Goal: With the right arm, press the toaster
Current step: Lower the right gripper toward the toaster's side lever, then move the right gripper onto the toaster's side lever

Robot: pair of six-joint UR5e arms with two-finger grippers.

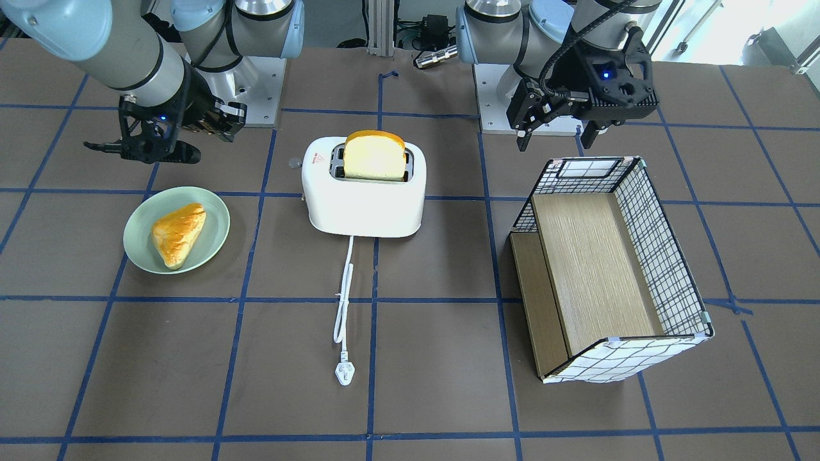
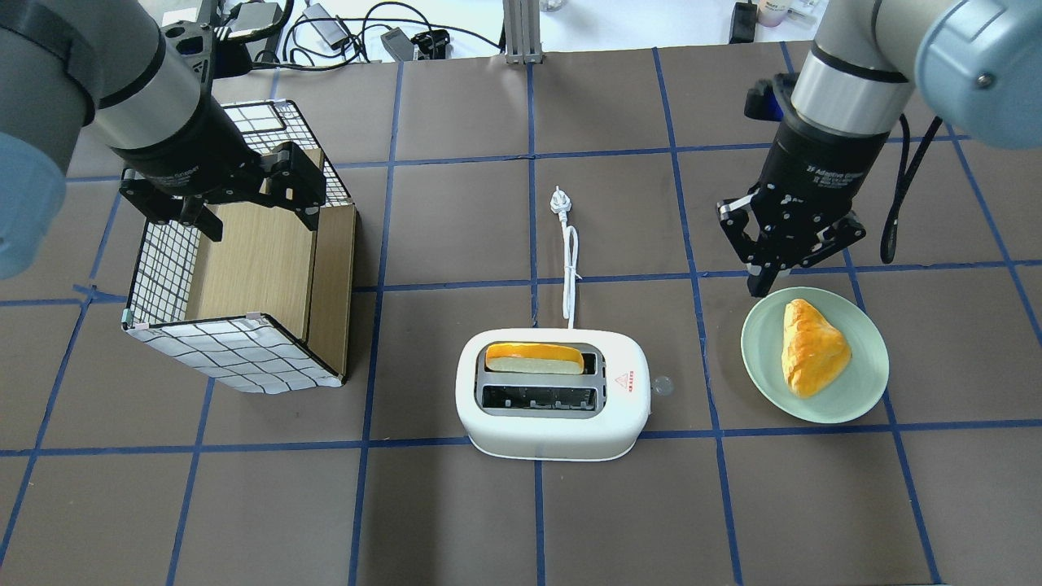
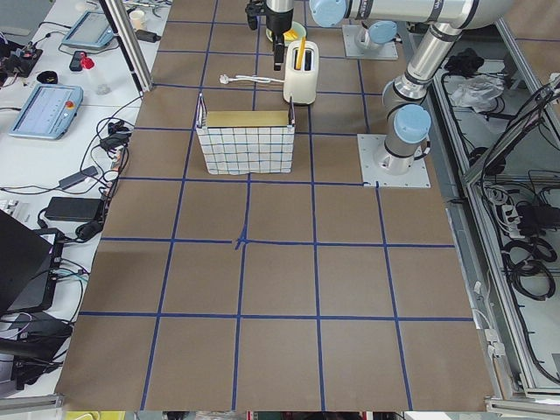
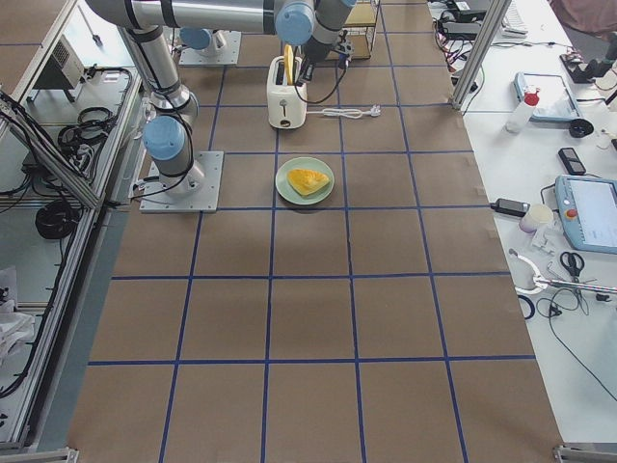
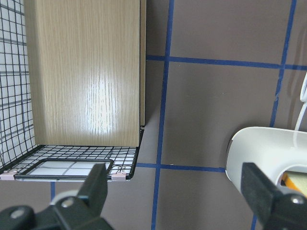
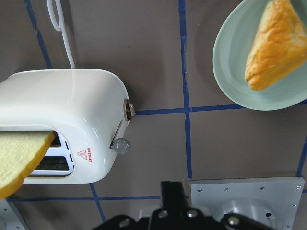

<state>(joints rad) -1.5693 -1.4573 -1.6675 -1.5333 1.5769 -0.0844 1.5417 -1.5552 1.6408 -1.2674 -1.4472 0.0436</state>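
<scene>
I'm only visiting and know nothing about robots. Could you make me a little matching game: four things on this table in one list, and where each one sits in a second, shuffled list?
Things
1. yellow-crusted slice of bread
2. golden triangular pastry
3. white plug
4. black-and-white grid basket with wooden panels

Places
A. flat on the brown table, at the end of the white cord
B. standing in one slot of the white two-slot toaster
C. on the robot's left side of the table, apart from the toaster
D. on the pale green round plate

Pairs: 1-B, 2-D, 3-A, 4-C
</scene>
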